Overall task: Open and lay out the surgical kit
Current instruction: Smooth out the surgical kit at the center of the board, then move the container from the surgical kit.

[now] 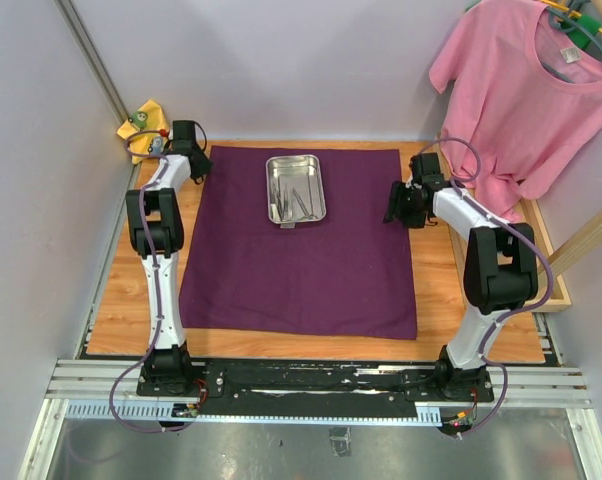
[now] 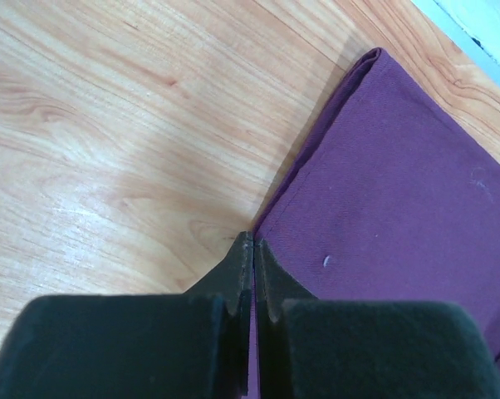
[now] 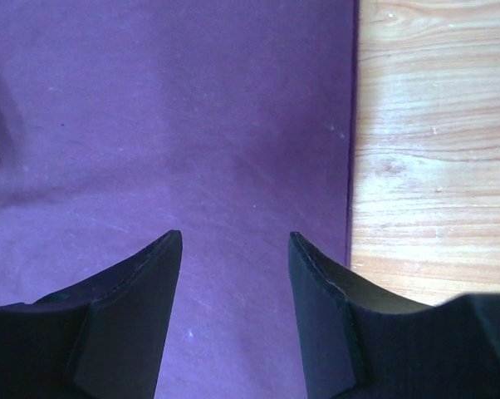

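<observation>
Purple cloth (image 1: 291, 260) spread flat on surface (image 1: 441, 320), steel tray (image 1: 295, 187) on its far middle. Left gripper (image 2: 252, 243) pressed together at cloth's far-left edge; right gripper (image 3: 235, 239) spread over cloth's right edge.

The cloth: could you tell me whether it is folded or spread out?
Spread out: the cloth lies as one flat rectangle on the table, with the tray on its far part. Only its far-left edge looks slightly doubled.
</observation>
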`<state>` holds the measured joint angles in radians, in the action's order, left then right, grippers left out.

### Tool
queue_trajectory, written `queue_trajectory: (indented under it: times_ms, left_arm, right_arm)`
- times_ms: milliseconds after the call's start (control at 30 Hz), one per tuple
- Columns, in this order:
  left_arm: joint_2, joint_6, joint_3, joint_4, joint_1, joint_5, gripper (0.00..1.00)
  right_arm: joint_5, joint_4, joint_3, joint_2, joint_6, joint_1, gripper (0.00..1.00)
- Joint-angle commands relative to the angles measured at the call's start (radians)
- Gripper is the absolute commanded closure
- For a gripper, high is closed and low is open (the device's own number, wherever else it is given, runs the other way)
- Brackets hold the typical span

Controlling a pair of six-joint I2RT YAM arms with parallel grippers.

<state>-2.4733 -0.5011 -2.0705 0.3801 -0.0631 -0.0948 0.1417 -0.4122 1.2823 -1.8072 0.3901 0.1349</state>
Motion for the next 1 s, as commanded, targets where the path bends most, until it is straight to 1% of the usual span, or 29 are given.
queue_trajectory:
  times_ms: [0, 67, 133, 167, 200, 233, 300, 367, 500, 667, 767, 900, 933, 967]
  left_arm:
    - [0.004, 0.001, 0.004, 0.007, 0.0, 0.038, 0.99]
    - [0.071, -0.007, 0.07, -0.034, 0.0, 0.063, 0.86]
    - [0.14, -0.005, 0.122, -0.068, 0.003, 0.081, 0.68]
    - [0.166, -0.001, 0.129, -0.068, 0.006, 0.077, 0.61]
    - [0.184, 0.005, 0.124, -0.058, 0.009, 0.068, 0.56]
    - [0.199, 0.009, 0.113, -0.042, 0.012, 0.058, 0.54]
    - [0.232, 0.01, 0.106, -0.015, 0.013, 0.055, 0.53]
    - [0.276, 0.002, 0.139, -0.027, 0.013, 0.068, 0.52]
    - [0.377, -0.016, 0.284, -0.071, 0.021, 0.099, 0.51]
    - [0.504, -0.048, 0.497, -0.161, 0.035, 0.126, 0.51]
    - [0.536, -0.047, 0.568, -0.18, 0.044, 0.127, 0.51]
    - [0.576, -0.046, 0.639, -0.192, 0.052, 0.13, 0.51]
    - [0.588, -0.048, 0.655, -0.198, 0.054, 0.132, 0.51]
    - [0.598, -0.049, 0.666, -0.203, 0.057, 0.132, 0.51]
  right_arm:
    - [0.058, 0.042, 0.036, -0.008, 0.008, 0.009, 0.44]
    - [0.052, 0.041, 0.069, -0.005, -0.009, 0.055, 0.43]
    - [0.036, 0.035, 0.11, -0.009, -0.024, 0.108, 0.41]
    - [0.029, 0.036, 0.135, -0.018, -0.034, 0.132, 0.4]
    - [0.019, 0.029, 0.165, -0.033, -0.046, 0.161, 0.4]
    - [0.005, 0.011, 0.201, -0.052, -0.056, 0.184, 0.4]
    - [-0.016, -0.01, 0.28, -0.093, -0.074, 0.233, 0.42]
    - [-0.046, -0.019, 0.34, -0.139, -0.095, 0.277, 0.43]
    - [-0.153, -0.072, 0.47, -0.266, -0.13, 0.36, 0.42]
    - [-0.237, -0.121, 0.584, -0.37, -0.12, 0.402, 0.42]
    - [-0.264, -0.161, 0.646, -0.421, -0.117, 0.419, 0.42]
    - [-0.284, -0.193, 0.665, -0.449, -0.102, 0.434, 0.5]
    - [-0.285, -0.195, 0.652, -0.447, -0.097, 0.436, 0.53]
    - [-0.287, -0.196, 0.64, -0.442, -0.092, 0.442, 0.58]
